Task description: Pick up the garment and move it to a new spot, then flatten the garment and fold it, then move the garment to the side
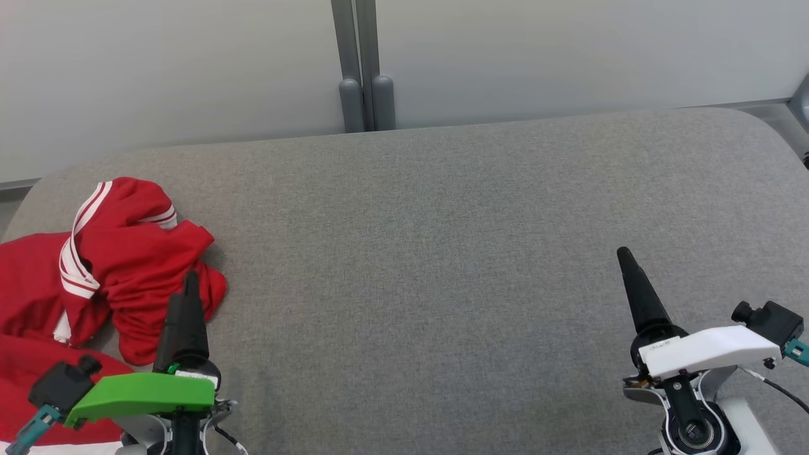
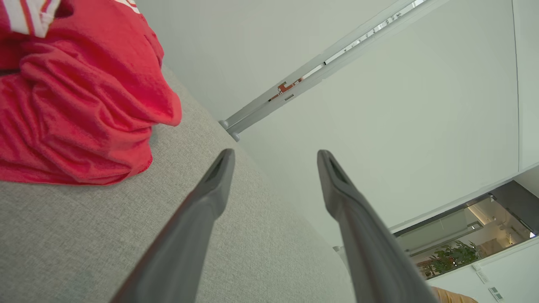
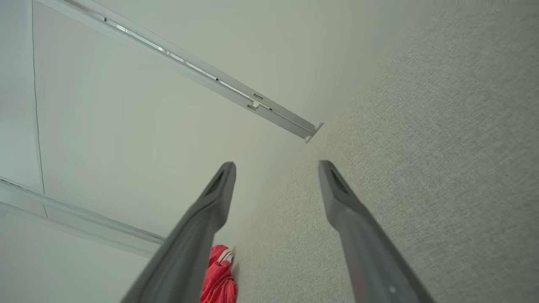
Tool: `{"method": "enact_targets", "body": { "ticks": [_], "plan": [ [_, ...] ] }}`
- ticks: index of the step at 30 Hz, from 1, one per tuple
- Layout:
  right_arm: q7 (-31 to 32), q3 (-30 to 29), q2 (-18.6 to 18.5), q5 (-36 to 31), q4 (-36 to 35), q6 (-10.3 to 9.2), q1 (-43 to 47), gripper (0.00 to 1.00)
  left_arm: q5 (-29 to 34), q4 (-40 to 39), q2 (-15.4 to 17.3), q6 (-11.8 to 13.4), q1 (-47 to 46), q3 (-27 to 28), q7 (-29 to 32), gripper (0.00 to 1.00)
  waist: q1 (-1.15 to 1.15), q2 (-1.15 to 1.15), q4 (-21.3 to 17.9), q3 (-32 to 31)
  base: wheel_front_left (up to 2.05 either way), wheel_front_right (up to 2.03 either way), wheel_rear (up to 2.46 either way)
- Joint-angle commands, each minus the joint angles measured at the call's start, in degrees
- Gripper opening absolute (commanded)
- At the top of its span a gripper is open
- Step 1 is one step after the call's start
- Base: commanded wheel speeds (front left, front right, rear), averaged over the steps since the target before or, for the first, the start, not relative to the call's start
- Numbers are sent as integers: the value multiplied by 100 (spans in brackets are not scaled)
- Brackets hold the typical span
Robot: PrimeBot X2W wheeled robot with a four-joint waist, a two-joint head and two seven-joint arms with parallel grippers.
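- In the head view, the red garment [image 1: 126,253] lay crumpled at about 9 o'clock on the grey padded surface [image 1: 442,253]. Its white stripes showed, and part of it spilled toward the near left edge.
- The left gripper [image 1: 191,278], under its green cover, stood at 7 o'clock. I saw its dark fingers edge-on, with the tips drawn over the garment's right-hand fold. From here I could not tell whether they touched it.
- The right gripper [image 1: 626,256], under its white cover, sat at 4 o'clock, well apart from the garment and above bare fabric.
- Two grey posts [image 1: 363,95] rose at 12 o'clock against the white wall [image 1: 569,50].
- In the left wrist view, the left gripper [image 2: 276,158] had its fingers spread wide with nothing between them.
- The red garment [image 2: 80,105] bunched at 10 o'clock, near the left finger but clear of it, resting on the grey padded surface [image 2: 84,235].
- In the right wrist view, the right gripper [image 3: 276,168] was likewise splayed fully apart and held nothing.
- The grey padded surface [image 3: 421,147] spread from 1 to 5 o'clock.
- The red garment [image 3: 217,273] was a small far-off bundle at 6 o'clock, partly hidden behind the left finger.
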Motion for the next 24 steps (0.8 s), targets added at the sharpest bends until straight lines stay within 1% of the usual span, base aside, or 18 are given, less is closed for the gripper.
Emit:
{"method": "enact_targets", "body": {
  "ticks": [1, 8, 15, 19, 24],
  "plan": [
    [-63, 42, -52, -253, -121, 2, -135, 100, 290, -124, 35, 28, -101, -32, -62, 100, 0, 0, -9, 1, 0, 0, 0],
    [-190, 147, -109, -1330, -193, 2, -142, 100, 1303, -144, 40, 178, -82, -143, -185, 100, 0, 0, -43, 4, 0, 0, 0],
    [-309, 224, -150, -2202, -104, 2, -84, 100, 2135, -93, 44, 264, -50, -251, -305, 100, 0, 0, -65, -2, 0, 0, 0],
    [-374, 183, -88, -2587, -75, 2, -65, 100, 2689, -51, 60, 349, -25, -307, -369, 100, 0, 0, -76, -9, 0, 0, 0],
    [-442, 234, -84, -2965, -61, 2, -52, 100, 3075, -8, 59, 394, -23, -356, -440, 100, 0, 0, -92, -14, 0, 0, 0]
  ]
}}
